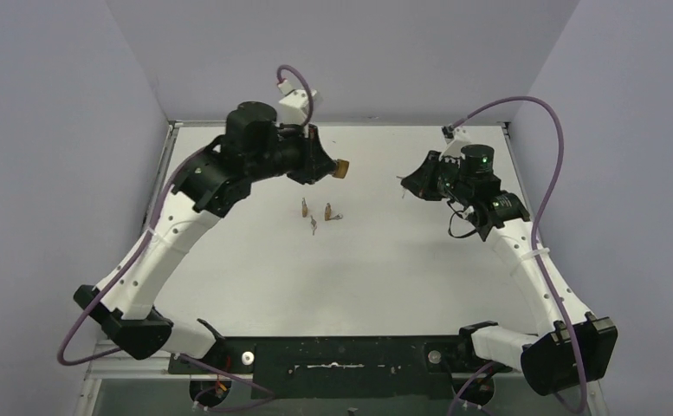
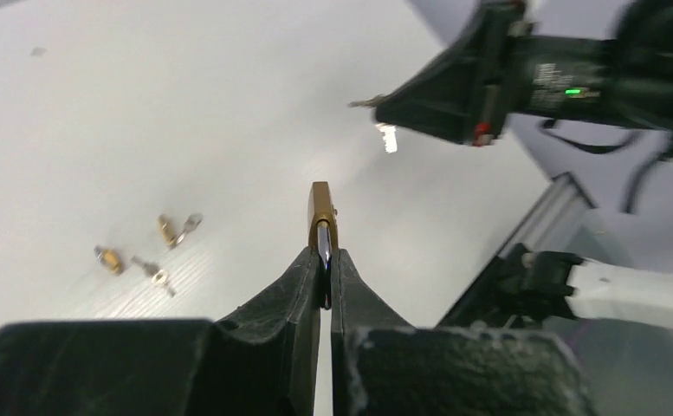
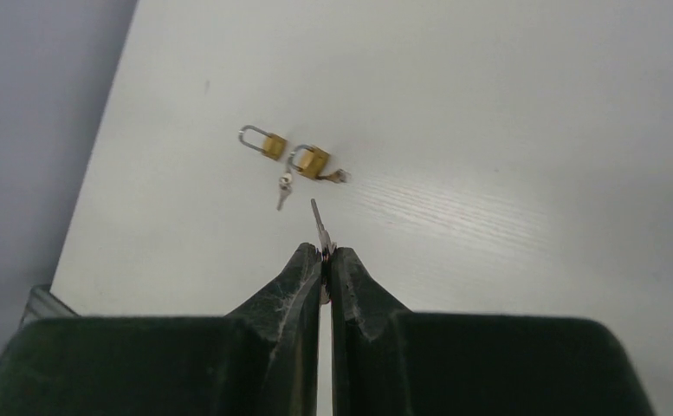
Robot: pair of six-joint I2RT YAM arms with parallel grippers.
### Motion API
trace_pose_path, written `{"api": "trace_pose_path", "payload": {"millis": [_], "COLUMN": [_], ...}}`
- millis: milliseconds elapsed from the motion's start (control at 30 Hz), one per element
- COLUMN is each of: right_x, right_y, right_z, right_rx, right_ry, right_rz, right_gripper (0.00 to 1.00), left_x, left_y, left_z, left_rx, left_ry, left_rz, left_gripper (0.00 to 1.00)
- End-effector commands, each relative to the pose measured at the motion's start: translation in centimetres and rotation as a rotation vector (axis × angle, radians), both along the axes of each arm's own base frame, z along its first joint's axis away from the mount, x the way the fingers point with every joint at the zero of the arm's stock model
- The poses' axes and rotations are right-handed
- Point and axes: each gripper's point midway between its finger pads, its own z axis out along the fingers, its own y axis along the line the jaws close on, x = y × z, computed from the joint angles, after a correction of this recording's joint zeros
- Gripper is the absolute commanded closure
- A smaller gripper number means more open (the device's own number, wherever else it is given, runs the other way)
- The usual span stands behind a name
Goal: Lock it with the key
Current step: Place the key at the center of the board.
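Two things matter here: the brass padlock (image 2: 321, 208) and the key (image 3: 318, 224). The padlock has a gold-coloured body, seen edge-on from my left wrist, and a shiny steel shackle. My left end effector (image 2: 324, 260) is clamped on that shackle, so the body sticks out past my fingertips. The key is thin and silver. My right end effector (image 3: 326, 253) is pinched tight on its head, with the blade pointing straight ahead. My left arm arcs from the near-left corner up toward the far left of the tabletop (image 1: 385, 277), with its wrist turned right. My right arm runs up the right side with its wrist turned left. Padlock and key face each other across a gap, both held off the surface. Under that gap, closer to my left arm, lie a small padlock (image 3: 266, 142), a second small padlock (image 3: 313, 161) with a key against its body, and a loose key (image 3: 282, 191) just beside them. Grey walls (image 1: 55, 130) close off the left, far and right edges. Bare white surface stretches across the middle and near side.
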Motion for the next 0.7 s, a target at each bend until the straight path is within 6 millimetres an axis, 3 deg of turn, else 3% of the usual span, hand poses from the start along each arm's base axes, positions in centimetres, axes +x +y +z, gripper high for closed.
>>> {"api": "trace_pose_path", "payload": {"millis": [0,133,300,467,667], "right_x": [0.2,0.0,0.3,0.7,2.0], "right_y": [-4.7,-5.6,-5.1,-3.7,-0.2], "right_z": [-4.6,-6.7,-8.9,-11.8,-14.0], "right_rx": [-0.197,-0.237,-0.225,-0.225,-0.223], "right_ry": [0.108,0.162,0.213,0.263,0.257], "right_rz": [-0.226,-0.266,-0.261,-0.237,-0.200], "right_gripper": [1.00,1.00,1.00,1.00,1.00], "left_x": [3.4,4.9,6.3,7.8,8.9], "left_y": [1.9,0.6,-2.4,-4.7,-7.3], "left_z": [-5.5,-7.6,-10.5,-13.7,-18.4], "left_rx": [0.322,0.419,0.399,0.428,0.437], "left_ry": [-0.001,-0.019,0.053,0.119,0.201], "left_rz": [0.294,0.401,0.396,0.398,0.387], "left_gripper": [1.00,1.00,1.00,1.00,1.00]}}
